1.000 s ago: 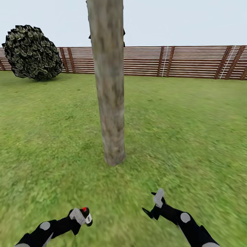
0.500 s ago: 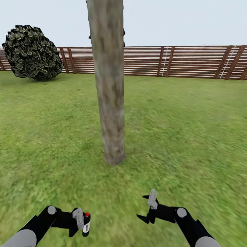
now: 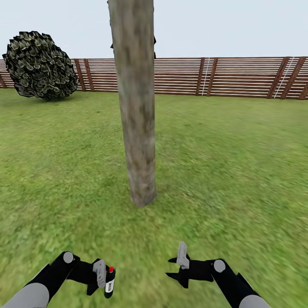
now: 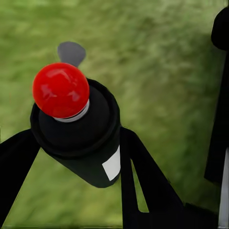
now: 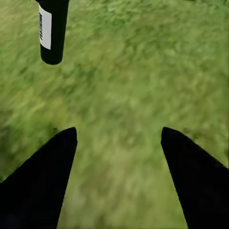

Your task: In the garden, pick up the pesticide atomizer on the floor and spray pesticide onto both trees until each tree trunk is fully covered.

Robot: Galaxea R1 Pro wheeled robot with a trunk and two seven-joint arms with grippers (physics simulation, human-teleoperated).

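**Arms drawn in low, atomizer upright in the left gripper**

Over the last second we pulled both arms back and down toward our body, at 6 o'clock in the head view. The left gripper (image 3: 101,273) swung round until the atomizer (image 3: 110,282) stood nearly upright, its red tip (image 3: 111,269) on top; a second ago the can had lain tilted at the fingertips. The right gripper (image 3: 182,261) dropped too, and its grey finger turned more edge-on. The head camera had not moved: trunk, bush and fence sat exactly where they were.

In the left wrist view the atomizer (image 4: 78,131) sat clamped between the black fingers, red tip (image 4: 61,90) toward the camera. The right gripper (image 5: 117,176) was spread wide with nothing in it, grass between its jaws, and the can's lower end (image 5: 51,29) hung in that view at 11 o'clock.

The trunk (image 3: 136,102) stood at 12 o'clock, well apart from both grippers, the bush (image 3: 39,66) at 10 o'clock against the fence (image 3: 222,77). We saw no mist and no specks on the bark, so we judged that spraying had not begun and that the nozzle had yet to be aimed at the trunk.

The atomizer was the sole container; its contents could not be seen.
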